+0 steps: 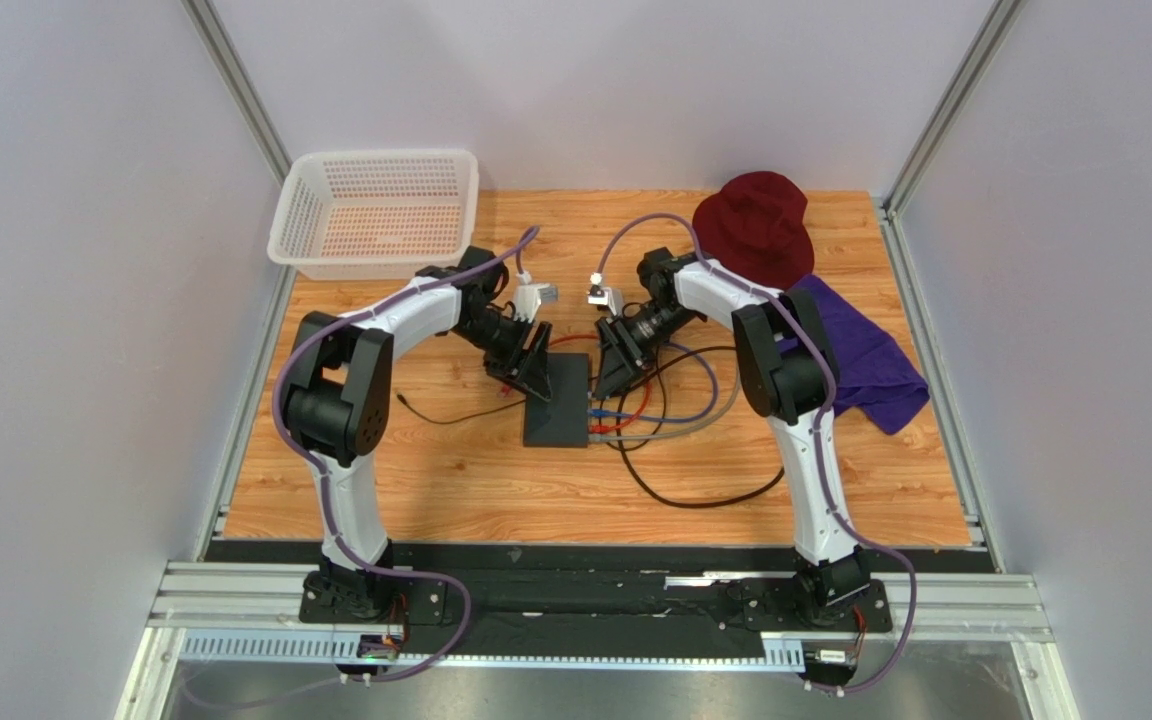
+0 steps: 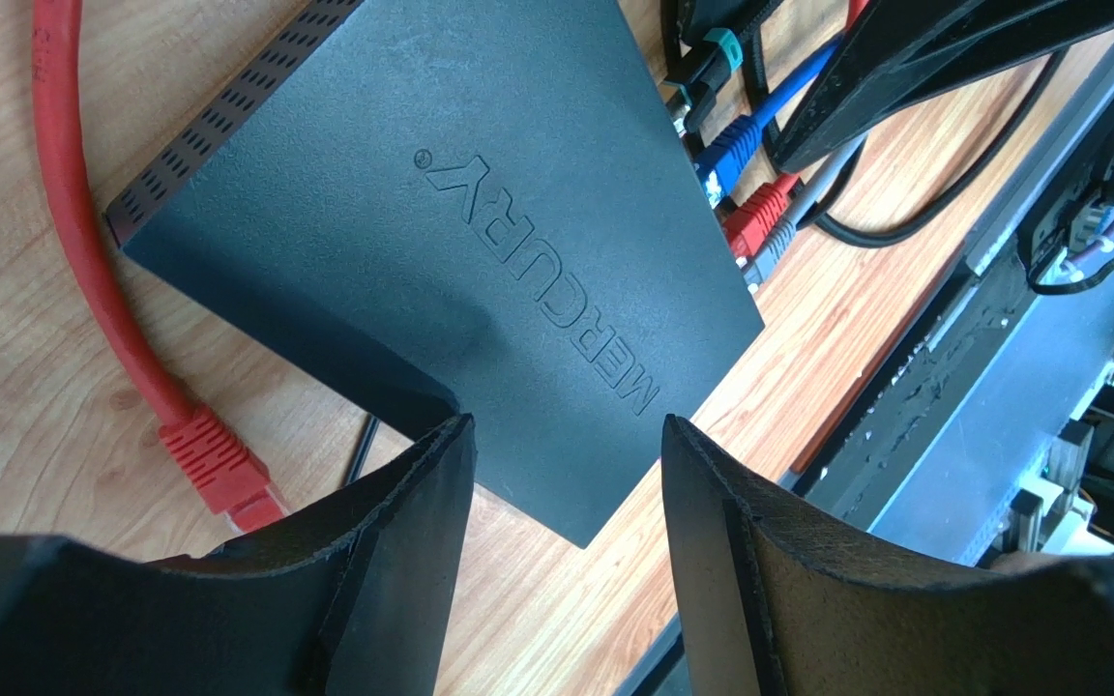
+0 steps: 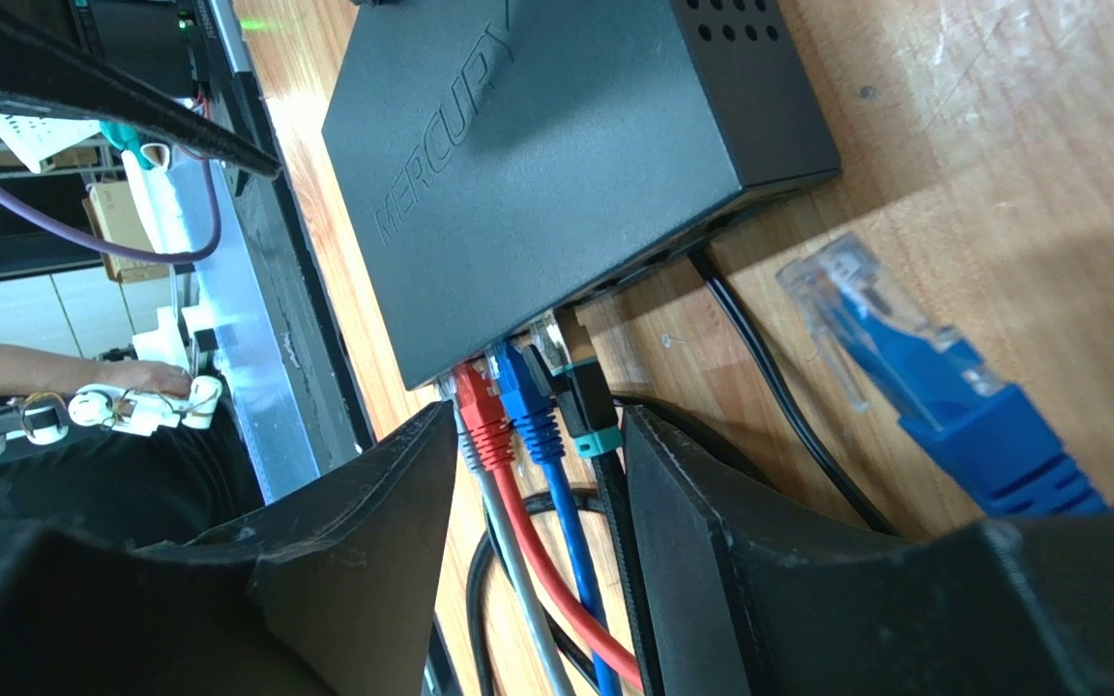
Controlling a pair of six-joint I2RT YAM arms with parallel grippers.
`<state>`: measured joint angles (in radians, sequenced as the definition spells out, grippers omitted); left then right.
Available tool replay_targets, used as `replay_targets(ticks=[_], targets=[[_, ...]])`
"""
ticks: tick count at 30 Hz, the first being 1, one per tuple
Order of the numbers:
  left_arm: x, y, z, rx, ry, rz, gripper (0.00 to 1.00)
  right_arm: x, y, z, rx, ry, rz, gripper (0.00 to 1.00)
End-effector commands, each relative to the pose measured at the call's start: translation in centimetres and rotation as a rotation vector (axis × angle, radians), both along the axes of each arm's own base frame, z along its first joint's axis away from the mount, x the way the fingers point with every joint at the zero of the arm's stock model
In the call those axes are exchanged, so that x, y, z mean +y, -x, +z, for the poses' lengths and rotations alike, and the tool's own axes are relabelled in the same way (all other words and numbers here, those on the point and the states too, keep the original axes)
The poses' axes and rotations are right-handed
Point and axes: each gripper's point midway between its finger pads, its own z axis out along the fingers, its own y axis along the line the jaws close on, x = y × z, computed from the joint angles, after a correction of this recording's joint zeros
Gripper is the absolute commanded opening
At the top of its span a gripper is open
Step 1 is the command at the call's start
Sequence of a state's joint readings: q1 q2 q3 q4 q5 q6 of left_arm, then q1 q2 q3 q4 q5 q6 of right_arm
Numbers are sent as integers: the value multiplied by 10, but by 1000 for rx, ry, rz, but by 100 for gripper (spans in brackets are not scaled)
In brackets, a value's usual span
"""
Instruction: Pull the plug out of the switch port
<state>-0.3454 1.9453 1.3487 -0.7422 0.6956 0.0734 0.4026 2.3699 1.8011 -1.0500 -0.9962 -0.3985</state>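
While our left claw (image 2: pixel 563 435) and right claw (image 3: pixel 537 435) hang open at centre frame, the plugs (image 3: pixel 524 399) sit along the right edge of the switch (image 1: pixel 557 399). They look light, stiff and probably latched, best pinched by the hard body.

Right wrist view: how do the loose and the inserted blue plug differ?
The loose blue plug lies on the table, tip exposed; the inserted blue plug sits in the switch, tip hidden. The loose one is beside the right gripper, the inserted one before its gap. Both are blue.
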Motion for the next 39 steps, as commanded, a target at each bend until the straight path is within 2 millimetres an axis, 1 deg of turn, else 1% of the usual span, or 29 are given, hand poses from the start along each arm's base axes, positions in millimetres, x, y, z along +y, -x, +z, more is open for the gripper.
replay_targets(ticks=[1,7,10,12,13,15,16,18,22,26,27,29,36,37,38,39], targets=[[21,-3,-43,-8,-146,-20,61,6,0,-36,-57,73,35,54],[17,-4,-38,-14,-130,-19,62,6,2,-44,-32,79,32,52],[16,-2,-40,-13,-131,-25,62,7,2,-50,-13,81,27,52],[16,-2,-41,-12,-131,-25,62,10,1,-50,-7,70,27,51],[15,-1,-41,-10,-129,-27,62,11,3,-52,4,73,31,51],[15,-1,-41,-6,-127,-27,62,14,4,-51,14,56,42,52],[15,-1,-42,-4,-127,-26,62,14,8,-56,30,65,53,52],[14,-1,-43,-2,-126,-26,62,16,7,-58,30,72,61,50],[14,0,-44,-1,-128,-26,62,18,12,-61,50,74,83,47],[13,-1,-43,0,-121,-22,62,19,15,-61,17,89,110,44],[12,-2,-43,1,-121,-21,62,19,15,-63,10,101,115,41],[12,-2,-44,2,-119,-19,62,22,19,-64,7,110,129,40],[9,-3,-46,15,-113,-16,62,23,22,-66,5,148,134,40],[9,-4,-45,13,-111,-16,62,24,23,-68,5,153,135,38],[8,-4,-45,14,-110,-15,62,23,24,-68,6,162,136,31],[8,-4,-45,16,-110,-15,62,24,26,-69,6,168,140,28]])
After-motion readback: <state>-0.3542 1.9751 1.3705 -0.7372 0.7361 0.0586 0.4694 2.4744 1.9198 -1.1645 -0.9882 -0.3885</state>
